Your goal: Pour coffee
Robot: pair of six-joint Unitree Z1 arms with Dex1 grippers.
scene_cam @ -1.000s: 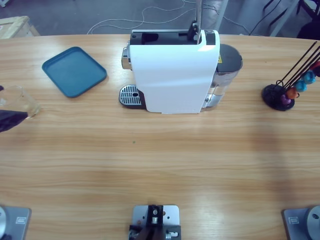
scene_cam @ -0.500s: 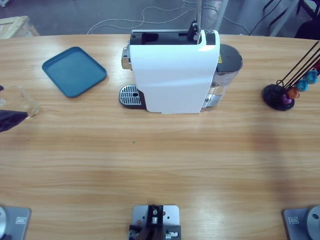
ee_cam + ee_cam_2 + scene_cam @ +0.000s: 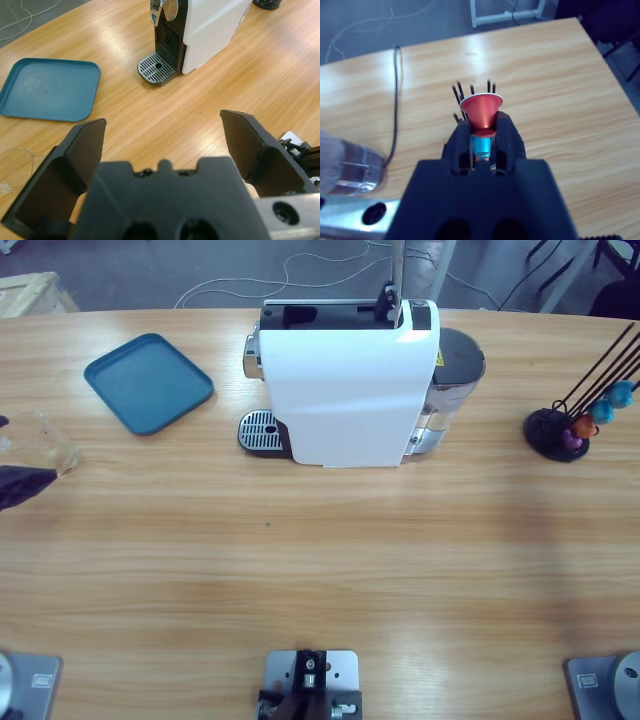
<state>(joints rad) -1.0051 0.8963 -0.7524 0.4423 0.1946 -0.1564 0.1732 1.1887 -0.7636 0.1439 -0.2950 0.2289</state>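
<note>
Long wooden worktop (image 3: pixel 320 570), grey floor and loose cables beyond.

White box-shaped coffee machine (image 3: pixel 350 390) at centre, round metal drip grille (image 3: pixel 262 430) at its left foot, nothing standing on it. Flat teal plastic tray (image 3: pixel 148 382) lying bare, well apart to the left. Small clear glass tumbler (image 3: pixel 40 443) at the far left edge; no coffee discernible in it or anywhere else.

Left end effector (image 3: pixel 162 125) spread wide and holding nothing, with the tumbler just beside and outside 1 finger, not between the 2.

Right end effector (image 3: pixel 482 132) holding a red conical capsule (image 3: pixel 481 107) above the black wire capsule rack (image 3: pixel 553 432).

Hazards, as judged:
- Closing now likely to catch only air, or to nudge the tumbler off the worktop edge.
- Smooth glass liable to slip or tip if gripped off-centre.
- Rack liable to topple if snagged.
</note>
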